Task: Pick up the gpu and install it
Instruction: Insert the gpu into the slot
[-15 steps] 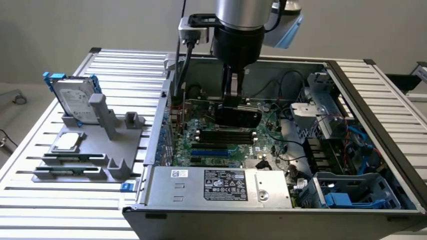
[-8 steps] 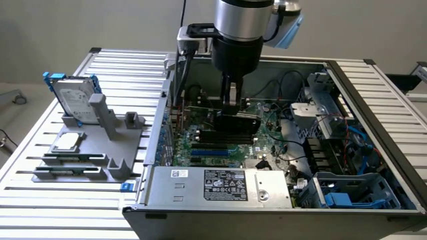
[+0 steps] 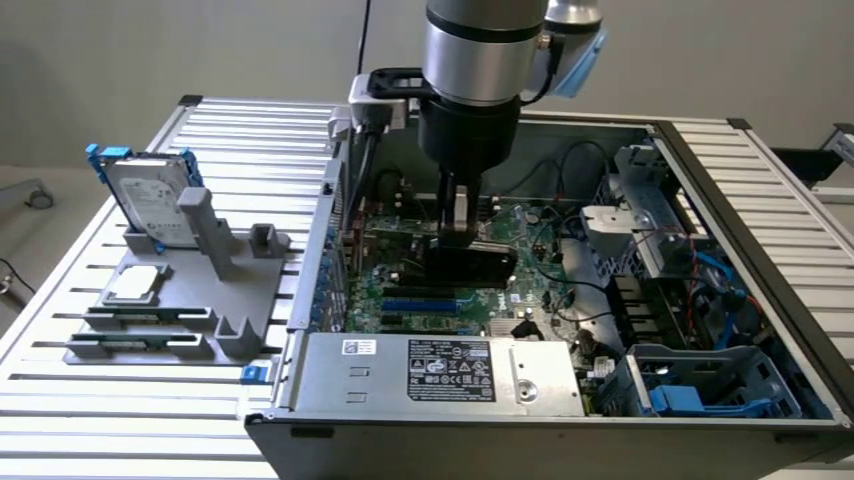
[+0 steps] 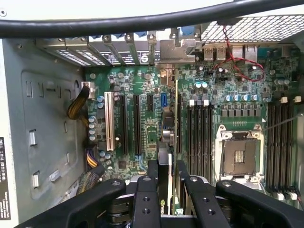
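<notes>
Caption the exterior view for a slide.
Gripper clamps the gpu edge-down at the motherboard inside the open computer case; a hard drive stands in the fixture outside.

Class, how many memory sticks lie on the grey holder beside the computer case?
2. One memory stick lies next to the processor chip on the grey holder; the other lies alongside it, nearer the camera. The hard drive may hide more.

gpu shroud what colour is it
Glossy black. The gpu shows best in the exterior view, held by the gripper inside the computer case.
</notes>
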`<state>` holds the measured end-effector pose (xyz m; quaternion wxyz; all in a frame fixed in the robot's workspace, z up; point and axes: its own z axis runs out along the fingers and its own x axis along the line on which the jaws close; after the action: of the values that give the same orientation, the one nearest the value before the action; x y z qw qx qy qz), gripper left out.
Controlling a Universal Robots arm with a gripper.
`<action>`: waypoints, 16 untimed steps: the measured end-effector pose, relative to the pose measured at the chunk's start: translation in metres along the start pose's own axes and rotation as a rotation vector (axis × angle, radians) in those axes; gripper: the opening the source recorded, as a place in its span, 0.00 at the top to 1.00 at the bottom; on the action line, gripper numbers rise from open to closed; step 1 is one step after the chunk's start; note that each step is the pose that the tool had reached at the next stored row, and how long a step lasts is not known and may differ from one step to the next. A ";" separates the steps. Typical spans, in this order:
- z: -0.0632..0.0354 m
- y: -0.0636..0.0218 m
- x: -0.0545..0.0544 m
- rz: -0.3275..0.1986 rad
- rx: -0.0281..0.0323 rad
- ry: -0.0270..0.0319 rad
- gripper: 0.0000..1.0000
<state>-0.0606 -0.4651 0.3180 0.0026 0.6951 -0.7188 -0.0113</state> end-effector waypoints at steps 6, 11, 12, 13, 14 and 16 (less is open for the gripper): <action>0.0015 0.0005 0.003 0.000 0.0000 0.0000 0.74; 0.0084 0.0039 0.003 0.000 0.0006 -0.0004 0.74; 0.0087 0.0040 0.003 -0.001 0.0005 -0.0001 0.74; 0.0089 0.0042 0.003 -0.001 0.0005 -0.0001 0.74; 0.0089 0.0043 0.003 -0.001 0.0005 -0.0001 0.74; 0.0095 0.0048 0.003 0.000 0.0007 -0.0004 0.74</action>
<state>-0.0657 -0.4682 0.3085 0.0022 0.6953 -0.7187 -0.0112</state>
